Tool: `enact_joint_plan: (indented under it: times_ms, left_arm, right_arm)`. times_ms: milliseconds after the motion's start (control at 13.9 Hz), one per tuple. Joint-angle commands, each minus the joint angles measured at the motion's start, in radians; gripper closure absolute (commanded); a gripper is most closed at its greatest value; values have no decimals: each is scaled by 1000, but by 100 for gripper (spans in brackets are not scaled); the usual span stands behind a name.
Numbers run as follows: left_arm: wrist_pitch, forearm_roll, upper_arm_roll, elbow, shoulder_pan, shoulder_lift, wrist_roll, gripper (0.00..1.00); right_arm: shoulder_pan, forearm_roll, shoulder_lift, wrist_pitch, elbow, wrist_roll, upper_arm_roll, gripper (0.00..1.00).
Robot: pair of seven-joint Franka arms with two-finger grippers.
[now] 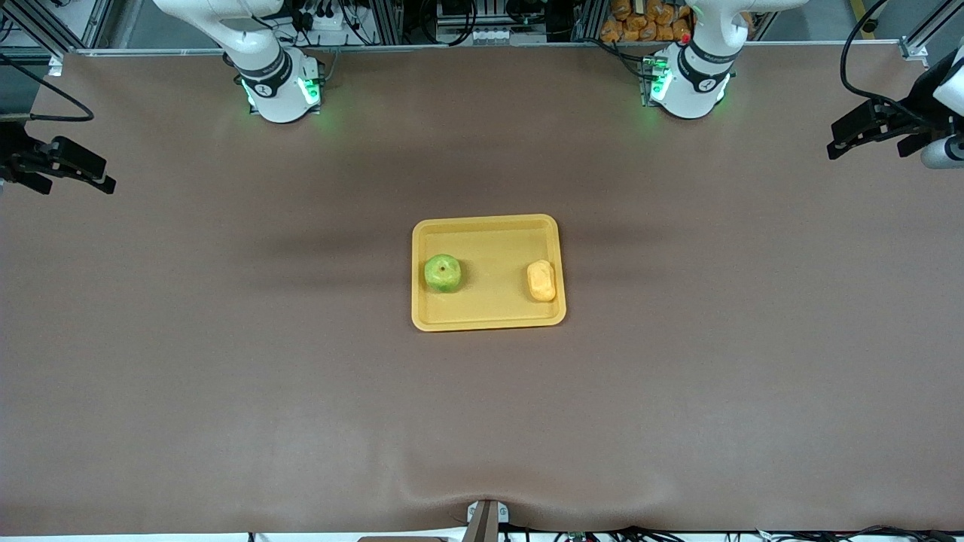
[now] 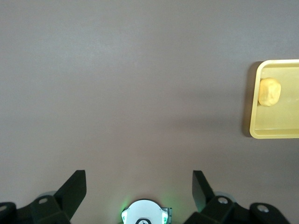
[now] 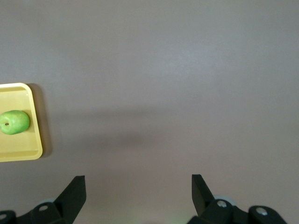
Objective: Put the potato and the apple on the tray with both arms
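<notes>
Two items on tray point(image 1: 488, 226), mid-desk point(image 1: 482, 414): apple point(image 1: 443, 272) toward right arm's end, potato point(image 1: 541, 280) toward left arm's, long axis toward camera. Left gripper point(image 1: 843, 141) and right gripper point(image 1: 94, 175) over desk ends, jaws wide, empty.

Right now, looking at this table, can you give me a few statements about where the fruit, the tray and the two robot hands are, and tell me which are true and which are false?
1. The apple lies in the tray. True.
2. The potato lies on the bare table beside the tray. False: it is in the tray, at the end toward the left arm.
3. The apple and potato touch each other. False: they sit apart, at the tray's two ends.
4. The left gripper holds the potato. False: its fingers are open and empty, over the table's end.
5. The right gripper is open and holds nothing. True.
</notes>
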Motion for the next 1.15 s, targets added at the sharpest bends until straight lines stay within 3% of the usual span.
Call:
enact_joint_plan:
  times_ms: [0, 1077]
  left_arm:
    - [2, -21, 1, 5, 4, -7, 1, 0]
    - [-21, -21, -1, 12, 4, -2, -1, 0]
  right_arm:
    - [38, -45, -23, -34, -8, 94, -5, 0]
    - [34, -23, -20, -21, -9, 85, -17, 0]
